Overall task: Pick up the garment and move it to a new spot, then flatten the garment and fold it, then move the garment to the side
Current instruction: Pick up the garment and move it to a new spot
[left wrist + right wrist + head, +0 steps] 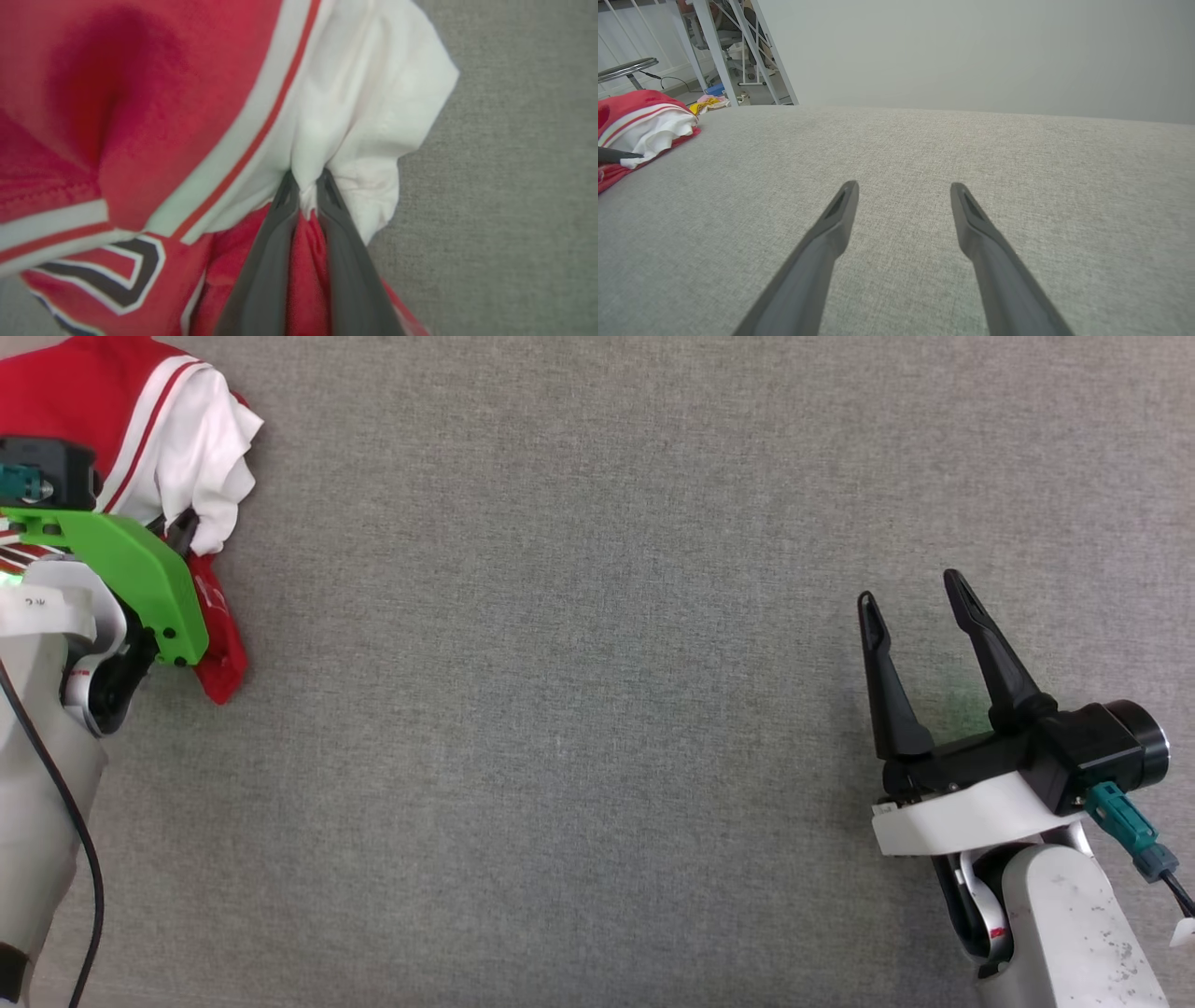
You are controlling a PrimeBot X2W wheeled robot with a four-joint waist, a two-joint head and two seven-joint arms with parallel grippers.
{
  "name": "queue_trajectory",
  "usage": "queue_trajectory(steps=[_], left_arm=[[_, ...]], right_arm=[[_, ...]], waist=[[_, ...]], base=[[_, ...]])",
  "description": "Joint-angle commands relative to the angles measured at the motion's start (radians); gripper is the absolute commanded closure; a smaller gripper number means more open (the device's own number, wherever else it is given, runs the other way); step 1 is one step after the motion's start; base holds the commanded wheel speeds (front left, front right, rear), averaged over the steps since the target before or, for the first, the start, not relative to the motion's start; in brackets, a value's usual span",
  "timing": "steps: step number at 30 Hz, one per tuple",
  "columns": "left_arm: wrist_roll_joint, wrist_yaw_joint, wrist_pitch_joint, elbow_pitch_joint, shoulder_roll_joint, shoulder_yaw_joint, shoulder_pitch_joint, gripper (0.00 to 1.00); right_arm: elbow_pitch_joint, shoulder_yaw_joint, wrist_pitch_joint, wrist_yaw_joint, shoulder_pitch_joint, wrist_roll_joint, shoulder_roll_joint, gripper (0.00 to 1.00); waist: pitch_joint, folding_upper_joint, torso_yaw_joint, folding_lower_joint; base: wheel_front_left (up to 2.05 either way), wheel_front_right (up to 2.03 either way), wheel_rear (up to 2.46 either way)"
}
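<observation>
Garment [163, 116] is bunched up, left gripper [306, 179] pinching its white sleeve [373, 93]. Right gripper [910, 586] hangs wide open, empty

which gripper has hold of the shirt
The left gripper: its dark fingers pinch the white sleeve of the red jersey-style T-shirt. The right gripper stands open over bare grey fabric.

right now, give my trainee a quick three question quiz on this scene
1. True or false: the right hand is open and holds nothing.
2. Which part of the garment does the left hand pinch? A) red body B) white sleeve C) black lettering
3. Fill in: in the head view the garment lies at the upper ___ corner.
Key: 1 true; 2 B; 3 left.
</observation>
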Motion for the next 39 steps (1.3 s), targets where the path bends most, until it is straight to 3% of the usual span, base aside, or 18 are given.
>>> queue_trajectory(steps=[1, 12, 19, 25, 26, 28, 34, 38, 39], left_arm=[[-0.011, -0.003, -0.014, 0.018, -0.017, -0.021, 0.024, 1.0], [-0.053, -0.003, -0.242, -0.037, -0.001, -0.015, 0.045, 1.0], [-0.004, 0.027, -0.264, -0.176, -0.039, -0.06, 0.046, 1.0], [0.002, 0.068, -0.204, -0.333, -0.126, -0.13, 0.101, 1.0], [0.0, 0.094, -0.182, -0.388, -0.197, -0.174, 0.139, 1.0], [0.003, 0.114, -0.177, -0.404, -0.251, -0.205, 0.163, 1.0], [0.032, 0.15, -0.177, -0.345, -0.422, -0.314, 0.216, 1.0], [0.038, 0.134, -0.184, -0.261, -0.509, -0.386, 0.239, 1.0], [0.041, 0.128, -0.185, -0.243, -0.518, -0.405, 0.241, 0.53]], right_arm=[[0.005, -0.002, -0.006, -0.001, -0.005, -0.01, -0.003, 0.0], [0.048, -0.019, -0.006, -0.001, 0.054, 0.017, -0.003, 0.0], [0.067, -0.033, -0.006, -0.001, 0.109, 0.041, -0.003, 0.0], [0.069, -0.075, -0.006, -0.001, 0.137, 0.053, -0.003, 0.0], [0.065, -0.098, -0.006, -0.001, 0.144, 0.05, -0.003, 0.0], [0.062, -0.115, -0.006, -0.001, 0.147, 0.048, -0.003, 0.0], [0.061, -0.15, -0.006, -0.001, 0.142, 0.042, -0.003, 0.0], [0.064, -0.155, -0.006, -0.001, 0.145, 0.042, -0.003, 0.0], [0.065, -0.154, -0.006, -0.001, 0.145, 0.042, -0.003, 0.0]], waist=[[-0.027, -0.0001, 0.011, -0.0001], [-0.22, -0.0001, 0.042, -0.0001], [-0.334, -0.0001, 0.04, -0.0001], [-0.397, -0.0001, 0.007, -0.0001], [-0.412, -0.0001, -0.023, -0.0001], [-0.418, -0.0001, -0.046, -0.0001], [-0.42, -0.0001, -0.125, -0.0001], [-0.422, -0.0001, -0.17, -0.0001], [-0.421, -0.0001, -0.177, -0.0001]], base=[[0.0, 0.0, 0.0], [0.0, 0.0, 0.0], [0.0, 0.0, 0.0], [0.0, 0.0, 0.0], [0.0, 0.0, 0.0], [0.0, 0.0, 0.0], [0.0, 0.0, 0.0], [0.0, 0.0, 0.0], [0.0, 0.0, 0.0]])
